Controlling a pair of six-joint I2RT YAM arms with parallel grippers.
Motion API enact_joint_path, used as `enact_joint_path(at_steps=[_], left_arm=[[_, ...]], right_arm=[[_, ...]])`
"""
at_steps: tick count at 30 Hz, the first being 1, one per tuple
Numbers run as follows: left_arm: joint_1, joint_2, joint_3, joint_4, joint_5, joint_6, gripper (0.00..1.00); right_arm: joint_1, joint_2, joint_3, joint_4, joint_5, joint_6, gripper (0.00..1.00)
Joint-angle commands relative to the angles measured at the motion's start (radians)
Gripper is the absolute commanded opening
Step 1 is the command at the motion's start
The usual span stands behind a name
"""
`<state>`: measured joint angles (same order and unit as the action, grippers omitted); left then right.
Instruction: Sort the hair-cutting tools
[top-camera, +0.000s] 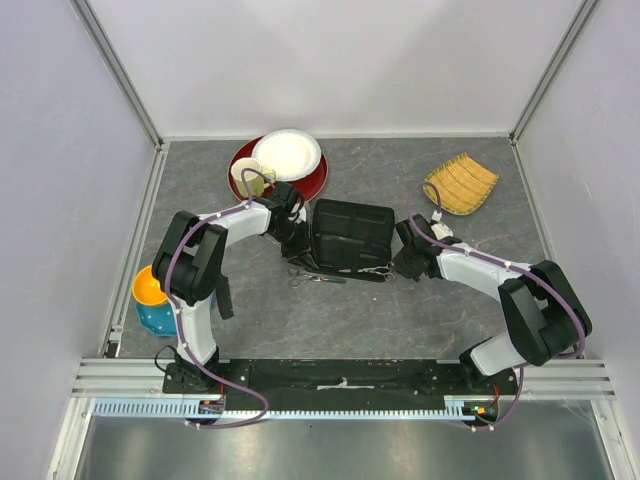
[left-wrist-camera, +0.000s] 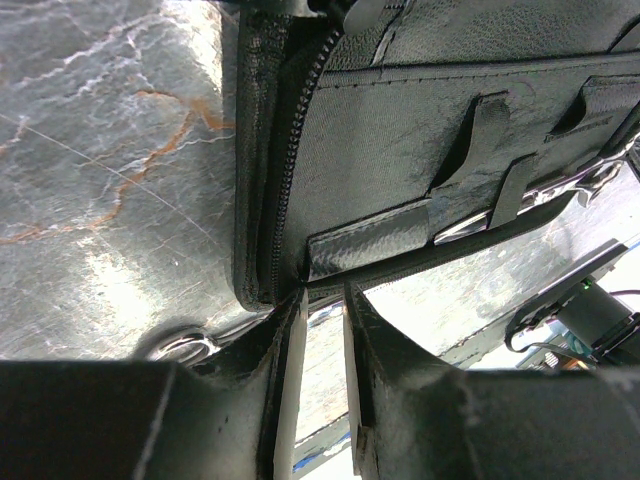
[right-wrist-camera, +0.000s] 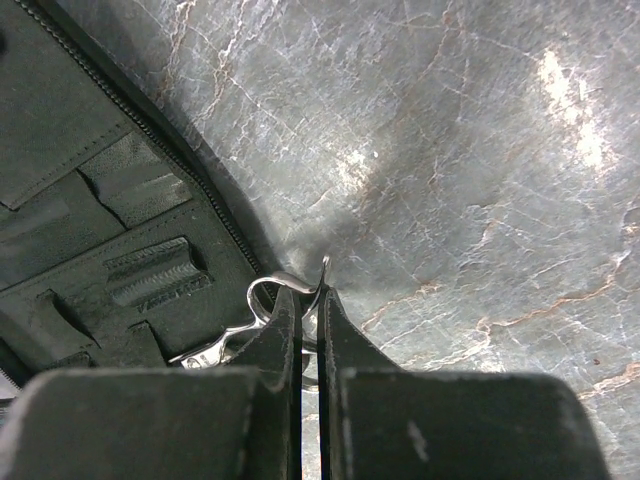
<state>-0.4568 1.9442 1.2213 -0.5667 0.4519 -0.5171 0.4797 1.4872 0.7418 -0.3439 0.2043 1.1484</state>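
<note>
Scissors (right-wrist-camera: 222, 345) pinched by thin ring in closed right gripper (right-wrist-camera: 308, 295), case's (right-wrist-camera: 100, 200) 5 o'clock: liable to swivel loose; left gripper (left-wrist-camera: 325, 295) narrow, hold unclear.

Ctr of table (top-camera: 300, 320): case (top-camera: 352, 235). Carries scissors (top-camera: 378, 270) at near-rt corner, rings out past edge; has 2nd scissors (top-camera: 300, 277) just near its left corner, on table. Far left: plates (top-camera: 288, 155), w/ cup (top-camera: 248, 178) at near-left side. Far rt: woven tray (top-camera: 462, 183). Left edge, nearer than case: bowl (top-camera: 150, 290).

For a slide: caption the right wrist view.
Right arm's fingers pinch the silver scissors by a ring handle, beside the open black case.
</note>
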Motion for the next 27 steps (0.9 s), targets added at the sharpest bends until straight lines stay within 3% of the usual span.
enact_joint_path(at_steps=[1, 9, 27], left_arm=[[-0.019, 0.087, -0.054, -0.012, -0.174, 0.058, 0.3], [-0.02, 0.09, -0.059, -0.012, -0.167, 0.055, 0.3], [-0.023, 0.09, -0.066, -0.012, -0.162, 0.055, 0.3]], right_arm=[[0.011, 0.001, 0.011, 0.005, -0.037, -0.001, 0.0], [0.04, -0.044, -0.038, 0.059, -0.014, 0.169, 0.0], [0.065, -0.071, -0.093, 0.082, 0.047, 0.315, 0.0]])
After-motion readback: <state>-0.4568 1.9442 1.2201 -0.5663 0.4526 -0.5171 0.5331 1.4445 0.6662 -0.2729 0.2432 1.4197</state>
